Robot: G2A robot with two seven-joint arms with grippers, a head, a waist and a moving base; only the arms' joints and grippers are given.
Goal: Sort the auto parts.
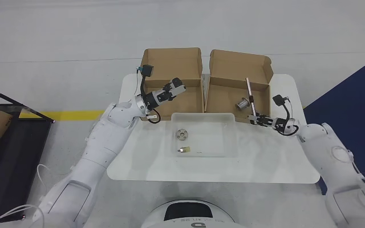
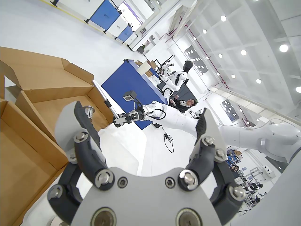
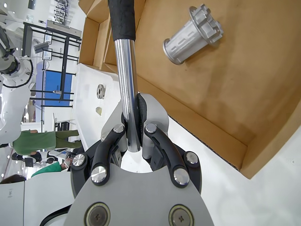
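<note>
Clamping rod (image 3: 124, 55) by its lower end with right hand (image 3: 134, 109), shut tight on it, lower centre of wrist frame. Risks pivoting or slipping: smooth metal, long overhang above the grip. Could also clip right box (image 3: 211, 109) wall or drop onto flanged hub (image 3: 192, 36) inside, upper right. Keeping left hand (image 2: 141, 121) wide open, holding nothing. Top view, centre: tray (image 1: 219, 137) with disc (image 1: 182, 134) and small part (image 1: 182, 150). Beyond, upper centre: left box (image 1: 171, 62), contents unclear.
</note>
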